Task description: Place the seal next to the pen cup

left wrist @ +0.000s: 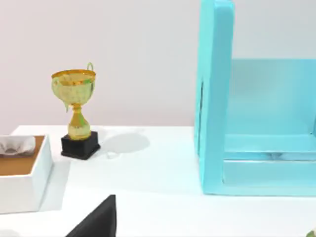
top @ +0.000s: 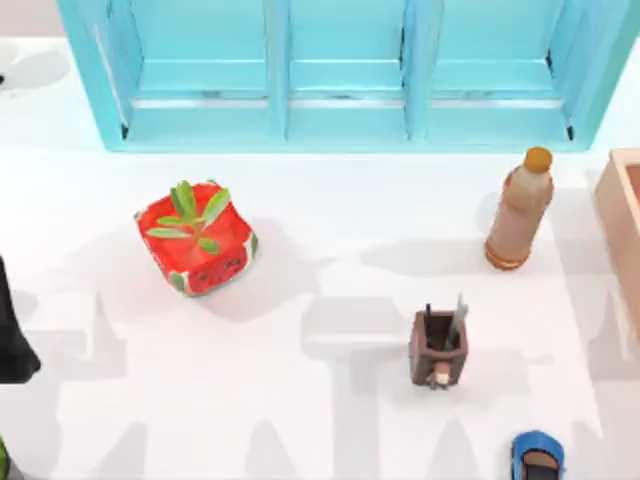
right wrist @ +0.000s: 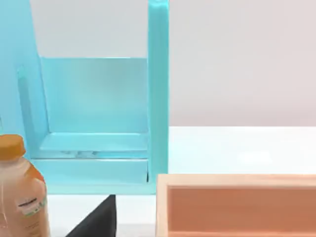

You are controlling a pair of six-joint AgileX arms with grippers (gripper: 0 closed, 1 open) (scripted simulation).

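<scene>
Top view puts the pen cup near the table's right side, nearer than the brown bottle; the watermelon plant pot stands well to its left. I cannot tell either gripper's jaw state, nor where the seal is

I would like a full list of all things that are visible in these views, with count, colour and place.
pen cup: 1, brown, table's front right, two pens inside
plant pot: 1, red watermelon pattern, green plant, table's left middle
bottle: 1, brown, orange cap, right, behind the pen cup
shelf: 1, light blue, back of table
wooden box: 1, tan, right edge
toy car: 1, blue, front right edge
trophy: 1, gold on black base, left wrist view
white box: 1, beside the trophy
left arm: 1, black, left edge
</scene>
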